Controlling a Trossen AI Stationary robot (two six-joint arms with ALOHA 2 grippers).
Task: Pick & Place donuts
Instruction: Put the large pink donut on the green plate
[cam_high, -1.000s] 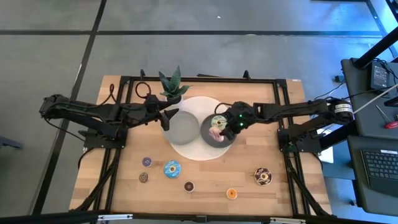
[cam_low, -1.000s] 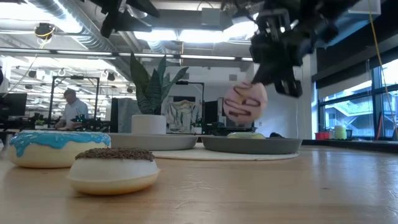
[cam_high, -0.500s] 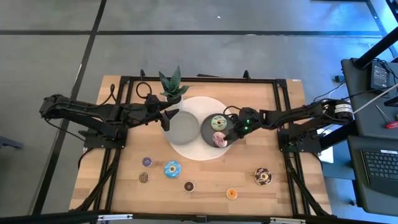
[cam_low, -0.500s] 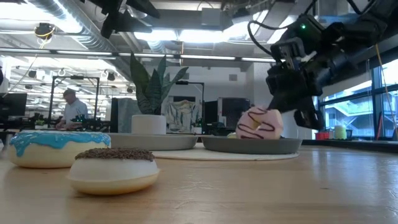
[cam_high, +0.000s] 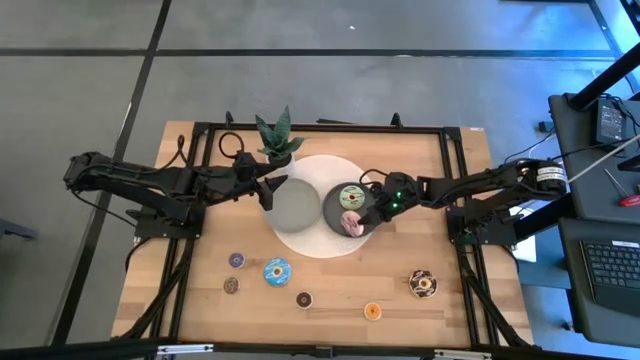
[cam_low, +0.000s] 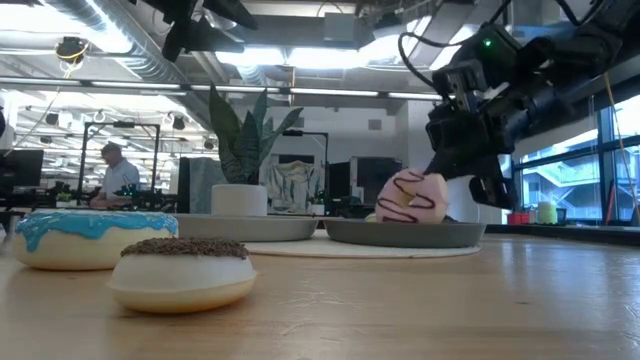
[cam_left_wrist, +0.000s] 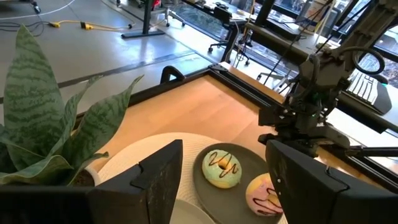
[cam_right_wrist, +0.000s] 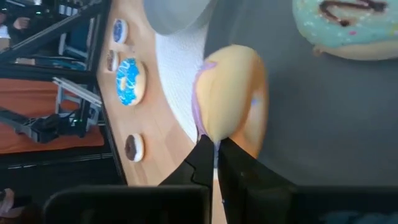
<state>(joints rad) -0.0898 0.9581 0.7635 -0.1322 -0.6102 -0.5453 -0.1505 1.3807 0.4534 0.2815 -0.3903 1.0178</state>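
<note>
Wooden table (cam_high: 450, 250), viewed overhead: right gripper (cam_high: 362, 218), fingers nearly closed, pinches pink donut (cam_high: 352, 224) standing on edge in dark plate (cam_high: 334, 205), beside green donut (cam_high: 350, 196). Left gripper (cam_high: 268, 187) waits, fingers spread, above the light grey plate's edge.

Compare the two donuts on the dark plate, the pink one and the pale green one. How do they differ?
The pink donut stands tilted on its edge near the dark plate's rim, pinched by the right gripper; the pale green donut lies flat and untouched. Icing differs: pink versus pale green. Both carry dark drizzle and sit on the same plate.
</note>
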